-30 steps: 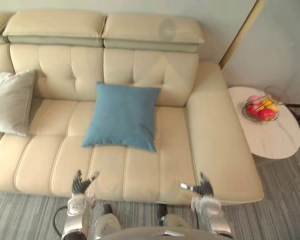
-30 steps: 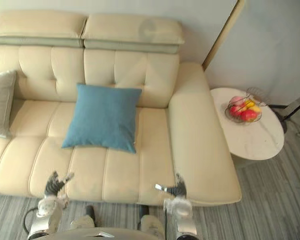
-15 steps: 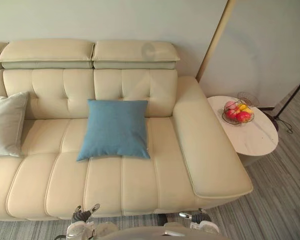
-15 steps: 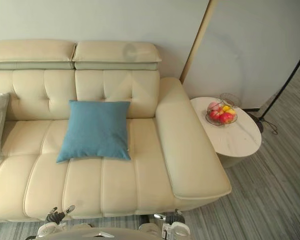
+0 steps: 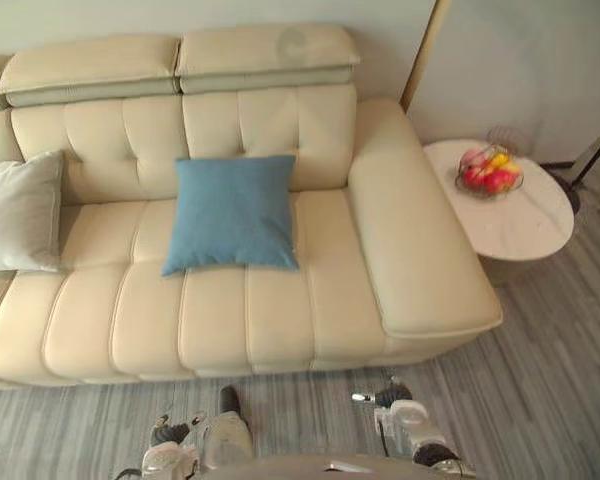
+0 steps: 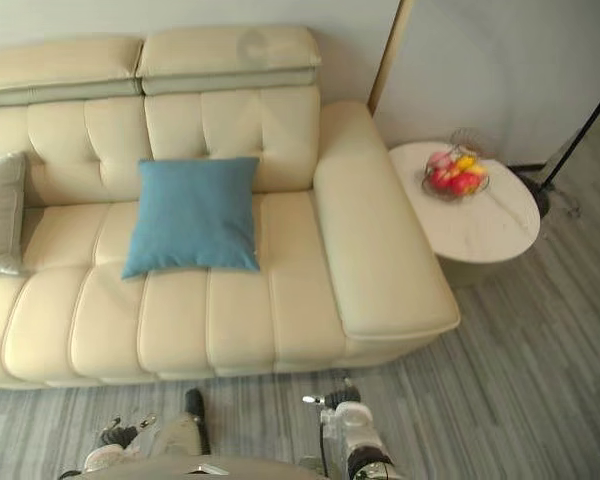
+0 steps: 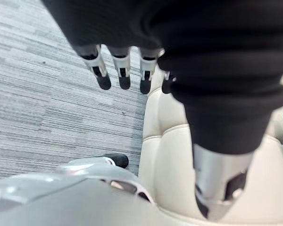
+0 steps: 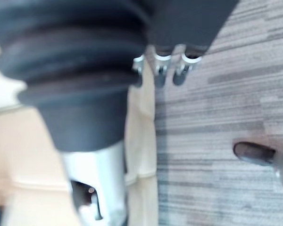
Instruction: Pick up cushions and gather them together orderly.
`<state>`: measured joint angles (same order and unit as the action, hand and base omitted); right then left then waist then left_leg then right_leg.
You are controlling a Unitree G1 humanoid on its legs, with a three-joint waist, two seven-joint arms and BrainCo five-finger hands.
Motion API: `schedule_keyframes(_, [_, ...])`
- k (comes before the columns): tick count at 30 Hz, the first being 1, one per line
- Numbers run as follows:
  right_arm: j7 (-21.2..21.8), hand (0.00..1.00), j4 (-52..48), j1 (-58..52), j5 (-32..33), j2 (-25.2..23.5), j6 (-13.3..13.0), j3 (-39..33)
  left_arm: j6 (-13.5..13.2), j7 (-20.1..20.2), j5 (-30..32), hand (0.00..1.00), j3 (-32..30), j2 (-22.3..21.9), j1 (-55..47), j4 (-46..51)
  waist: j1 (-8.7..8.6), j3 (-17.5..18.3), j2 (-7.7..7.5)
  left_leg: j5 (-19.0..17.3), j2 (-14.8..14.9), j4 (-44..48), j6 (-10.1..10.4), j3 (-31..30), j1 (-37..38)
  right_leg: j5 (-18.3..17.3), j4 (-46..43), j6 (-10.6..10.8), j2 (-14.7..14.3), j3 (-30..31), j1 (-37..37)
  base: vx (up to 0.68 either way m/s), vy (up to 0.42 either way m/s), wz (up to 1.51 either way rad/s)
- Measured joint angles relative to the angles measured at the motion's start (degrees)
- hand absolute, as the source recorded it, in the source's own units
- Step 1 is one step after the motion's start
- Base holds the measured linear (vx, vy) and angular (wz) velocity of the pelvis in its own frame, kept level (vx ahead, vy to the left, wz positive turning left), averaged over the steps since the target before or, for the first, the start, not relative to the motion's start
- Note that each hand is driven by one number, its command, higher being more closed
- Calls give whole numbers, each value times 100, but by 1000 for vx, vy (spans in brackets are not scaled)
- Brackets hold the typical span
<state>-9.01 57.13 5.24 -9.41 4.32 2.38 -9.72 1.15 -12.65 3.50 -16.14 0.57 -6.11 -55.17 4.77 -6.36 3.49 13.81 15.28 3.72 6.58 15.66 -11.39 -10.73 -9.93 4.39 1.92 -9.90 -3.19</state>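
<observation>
A blue square cushion (image 5: 232, 212) leans against the backrest in the middle of the cream sofa (image 5: 280, 320). A pale grey cushion (image 5: 18, 212) rests on the sofa's left end. Both hands hang low over the striped floor in front of the sofa, well short of either cushion. My left hand (image 5: 164, 436) shows near the lower left with relaxed fingers (image 7: 104, 75) holding nothing. My right hand (image 5: 390, 397) is at the lower right, thumb out, its fingers (image 8: 160, 66) straight and empty.
A round white side table (image 5: 525, 225) stands right of the sofa's armrest (image 5: 420, 240), carrying a wire basket of fruit (image 5: 490, 170). A thin dark lamp pole (image 6: 580, 130) rises at the far right. Grey striped carpet (image 5: 540, 380) runs along the sofa's front.
The whole picture has shifted as the camera moved: the sofa now sits further from me, with more floor in front. Both hands hang over the floor instead of the seat edge.
</observation>
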Motion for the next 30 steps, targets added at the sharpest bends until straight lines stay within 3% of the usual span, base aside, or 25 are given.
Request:
schedule_keyframes(1, [-4, 0, 2, -19, 0, -8, 1, -4, -2, -6, 1, 0, 16, 8, -2, 5, -2, -17, -24, 145, -12, -129, 38, -6, 58, 12, -32, -21, 7, 0, 27, -242, -82, -10])
schedule_keyframes(2, [-15, 0, 10, -58, 2, -55, -6, -16, -5, -18, 1, 0, 34, 47, 47, 25, -15, -79, -155, 85, -100, -61, 61, -137, 50, -13, -83, -86, 123, 9, 149, -205, -62, -31])
schedule_keyframes(4, [-41, 0, -9, -98, 3, -36, -5, -115, -4, -41, 2, 0, 24, 26, -14, 41, -27, -90, -168, -734, -286, 570, 15, -295, 83, 32, -213, -76, 236, 236, 360, -163, 31, -64])
schedule_keyframes(5, [-38, 0, -12, -184, 4, -39, -11, -205, -4, -42, 7, 0, 21, -13, -45, 40, -9, -94, -171, -1488, -459, 1085, 29, -444, 191, 53, -301, -76, 299, 601, 569, -165, 169, -111])
schedule_keyframes(6, [-33, 0, -18, -214, 3, -62, -9, -231, -4, -34, 10, 0, 0, -34, -75, 30, -3, -97, -170, -1969, -579, 1311, 28, -634, 338, 91, -360, -50, 299, 901, 709, -157, 205, -128])
schedule_keyframes(7, [-33, 0, -34, -286, 3, -103, -8, -236, -3, -28, 18, 0, -29, -43, -73, 16, -13, -128, -205, -2150, -667, 1330, 60, -680, 415, 123, -390, -23, 302, 1088, 765, -132, 188, -105])
schedule_keyframes(9, [-16, 0, -99, -539, 6, -223, 7, -283, -4, 9, 19, 0, -79, 35, -88, 34, -73, -182, -267, -2380, -897, 1240, 23, -574, 630, 258, -292, -5, 367, 1519, 791, -151, 204, -113])
schedule_keyframes(12, [-22, 0, -255, -673, 68, -345, 12, -446, 2, 44, 34, 0, -82, 163, -85, -5, -190, -98, -443, -2403, -1092, 991, -11, -399, 728, 532, -18, -172, 483, 1741, 980, -73, 171, -96])
schedule_keyframes(14, [-18, 0, -292, -717, 140, -428, 11, -497, 4, 52, 50, 0, -79, 212, -80, -26, -204, -41, -533, -2409, -1089, 953, -23, -161, 754, 781, 53, -112, 475, 1902, 1118, -11, 86, -88])
schedule_keyframes(16, [-21, 0, -428, -751, 349, -435, 3, -497, 22, 54, 78, 0, -57, 223, -15, -122, -239, -28, -519, -2441, -1025, 900, -73, 209, 864, 1118, 85, 78, 333, 2039, 1292, 32, 37, -103])
schedule_keyframes(18, [-22, 0, -460, -640, 353, -441, -46, -491, 29, 59, 116, 0, -57, 205, 55, -203, -218, -22, -485, -2458, -885, 927, -157, 662, 880, 1488, 123, 29, 110, 2034, 1585, 51, 25, -154])
schedule_keyframes(19, [-24, 0, -457, -613, 353, -438, -64, -491, 31, 63, 118, 0, -55, 197, 86, -223, -217, -32, -453, -2430, -829, 932, -219, 827, 883, 1617, 179, -16, 52, 1955, 1657, 71, -6, -190])
schedule_keyframes(20, [-29, 0, -462, -591, 352, -407, -98, -498, 37, 66, 120, 0, -55, 154, 140, -231, -213, -98, -347, -2394, -691, 923, -276, 1225, 927, 1903, 380, -241, -31, 1538, 1741, 62, -63, -167])
schedule_keyframes(21, [-30, 0, -450, -515, 354, -357, -72, -549, 37, 68, 120, 0, -49, 97, 233, -206, -242, -140, -281, -2391, -579, 908, -292, 1660, 1017, 1750, 327, -524, 43, 540, 1837, 64, -79, -158])
schedule_keyframes(22, [-27, 0, -450, -506, 354, -351, -64, -621, 37, 70, 120, 0, -35, 87, 261, -195, -244, -145, -279, -2391, -576, 898, -293, 1809, 1072, 1534, 185, -645, 128, 26, 1874, 55, -104, -136])
schedule_keyframes(24, [-45, 0, -439, -539, 525, -261, -73, -741, 37, 100, 117, 0, 141, -13, 306, -172, -335, -212, -162, -2400, -551, 913, -281, 2337, 1511, 981, -517, -969, 706, -2025, 1823, 74, -109, -136])
schedule_keyframes(26, [-90, 0, -432, -552, 695, -182, -98, -739, 38, 98, 115, 0, 156, -60, 312, -179, -408, -217, -61, -2419, -522, 874, -253, 2378, 1785, 606, -761, -1043, 751, -2509, 1698, 124, -196, -122])
schedule_keyframes(27, [-138, 0, -408, -552, 753, -154, -94, -751, 36, 99, 115, 0, 165, -113, 310, -178, -405, -194, -15, -2448, -493, 805, -209, 2411, 1890, 373, -895, -944, 719, -2568, 1721, 174, -280, -152])
schedule_keyframes(28, [-166, 0, -363, -533, 808, -157, -96, -849, 37, 99, 112, 0, 167, -158, 308, -204, -379, -155, 54, -2597, -357, 896, -111, 2493, 1959, 125, -1142, -850, 588, -2397, 1891, 183, -293, -144])
schedule_keyframes(30, [-205, 0, -203, -442, 963, -153, -102, -882, 35, 107, 91, 0, 167, -155, 319, -275, -396, -167, 28, -2720, 68, 1820, -85, 2505, 1794, 3, -1268, -885, 329, -2048, 2019, 158, -240, -118])
